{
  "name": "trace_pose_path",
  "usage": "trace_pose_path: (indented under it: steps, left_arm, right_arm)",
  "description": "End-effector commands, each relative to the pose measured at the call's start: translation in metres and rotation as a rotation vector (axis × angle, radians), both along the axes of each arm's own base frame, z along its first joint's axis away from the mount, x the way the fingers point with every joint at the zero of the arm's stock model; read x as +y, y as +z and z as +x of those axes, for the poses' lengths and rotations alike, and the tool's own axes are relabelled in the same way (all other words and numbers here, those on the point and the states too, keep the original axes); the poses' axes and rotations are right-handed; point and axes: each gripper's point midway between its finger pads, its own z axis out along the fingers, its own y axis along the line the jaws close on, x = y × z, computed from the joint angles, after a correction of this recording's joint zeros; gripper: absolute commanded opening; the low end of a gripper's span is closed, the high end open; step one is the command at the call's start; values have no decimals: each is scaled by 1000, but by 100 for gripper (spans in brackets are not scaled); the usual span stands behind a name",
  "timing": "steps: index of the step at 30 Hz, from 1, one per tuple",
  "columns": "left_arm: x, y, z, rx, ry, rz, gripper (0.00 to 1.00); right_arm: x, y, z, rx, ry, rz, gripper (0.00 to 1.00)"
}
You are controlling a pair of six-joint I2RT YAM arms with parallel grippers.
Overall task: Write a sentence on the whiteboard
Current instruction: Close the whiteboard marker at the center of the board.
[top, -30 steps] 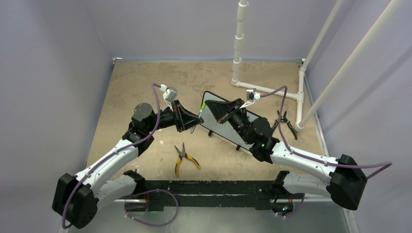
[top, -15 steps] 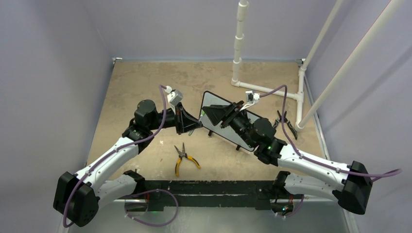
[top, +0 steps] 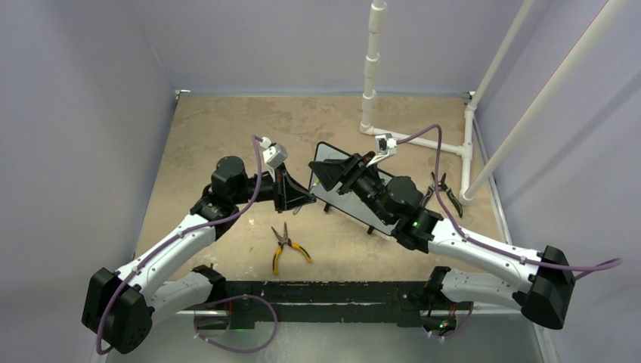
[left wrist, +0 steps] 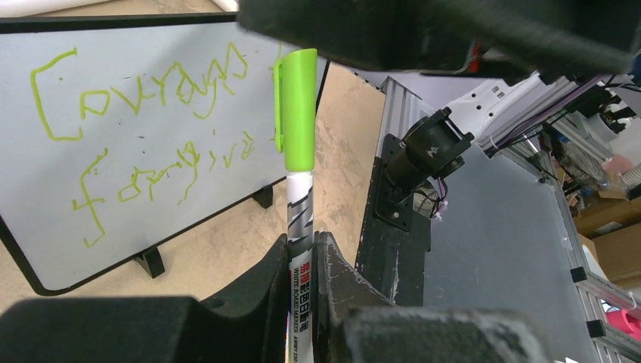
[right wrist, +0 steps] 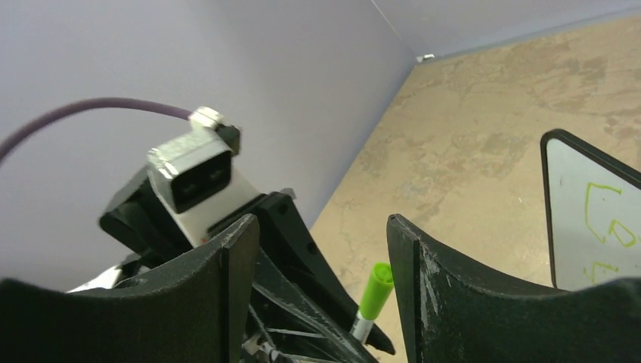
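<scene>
Foreground: right gripper (right wrist: pixel 321 227) — two dark fingers (right wrist: pixel 227 265) spread wide apart. Through gap: marker (right wrist: pixel 374 291) with lime-green cap, tilted, lower end sunk into black fingers of left gripper (right wrist: pixel 351 333). Above that, grey-white camera block (right wrist: pixel 193 178), purple cable (right wrist: pixel 83 113) arcing left. Far right edge — whiteboard (right wrist: pixel 567 197) corner, black frame, few green strokes of sentence (right wrist: pixel 614 231) showing. Tan mottled table (right wrist: pixel 469 128) behind, lilac wall (right wrist: pixel 227 53) beyond

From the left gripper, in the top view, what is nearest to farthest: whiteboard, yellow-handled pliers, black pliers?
1. whiteboard, just right of the left gripper, which holds the marker.
2. yellow-handled pliers, nearer the arm bases.
3. black pliers, far right.
</scene>
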Motion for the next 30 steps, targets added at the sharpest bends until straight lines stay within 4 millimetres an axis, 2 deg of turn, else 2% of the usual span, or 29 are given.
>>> trace_pose_path:
  steps: [1, 5, 7, 11, 17, 22, 30]
  left_arm:
    - [-3, 27, -6, -91, -35, -42, 0]
    - [-2, 28, -6, -93, -30, -43, 0]
    - [-3, 28, -5, -94, -29, -43, 0]
    - [-2, 27, -4, -88, -21, -40, 0]
    - [-1, 30, 1, -98, 12, -40, 0]
    - [3, 38, 5, -118, 61, -60, 0]
    - [5, 51, 5, -162, 81, -95, 0]
  right_arm:
    - [8, 5, 2, 1, 7, -23, 64]
    - [9, -1, 2, 17, 10, -32, 61]
    - [8, -4, 1, 28, 14, -30, 54]
    - [8, -7, -2, 33, 30, -2, 29]
    - [11, -16, -2, 52, 38, -20, 1]
    - [10, -22, 3, 42, 13, -39, 0]
    - [21, -48, -6, 70, 86, -85, 0]
